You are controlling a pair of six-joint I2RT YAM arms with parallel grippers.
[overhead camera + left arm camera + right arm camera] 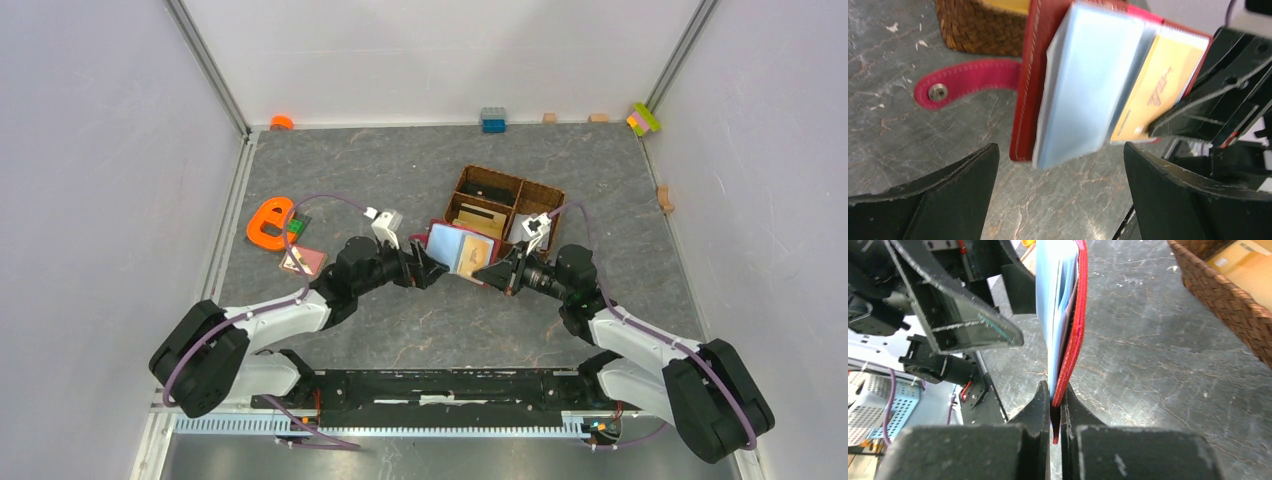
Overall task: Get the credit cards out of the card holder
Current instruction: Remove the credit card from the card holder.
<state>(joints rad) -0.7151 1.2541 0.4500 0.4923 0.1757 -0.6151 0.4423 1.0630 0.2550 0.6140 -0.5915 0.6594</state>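
**holder pinned open, left arm poised to pull**

the right gripper (1055, 396) has its black fingers pressed together on one edge of the small dark red, leather-like folding card holder (1034, 70), pinching cover and inner sleeve alike. that grip props the holder open on edge beside the brown wicker basket (975, 27), so its contents face the other arm. thin light blue inner sleeves fan out from the cover with a flat orange-tan card (1158, 82) behind them, not yet out. the left gripper (1060, 150) has its fingers spread wide, holding nothing, lined up on the blue sleeves' free edge, probably to close on a card and draw it out.
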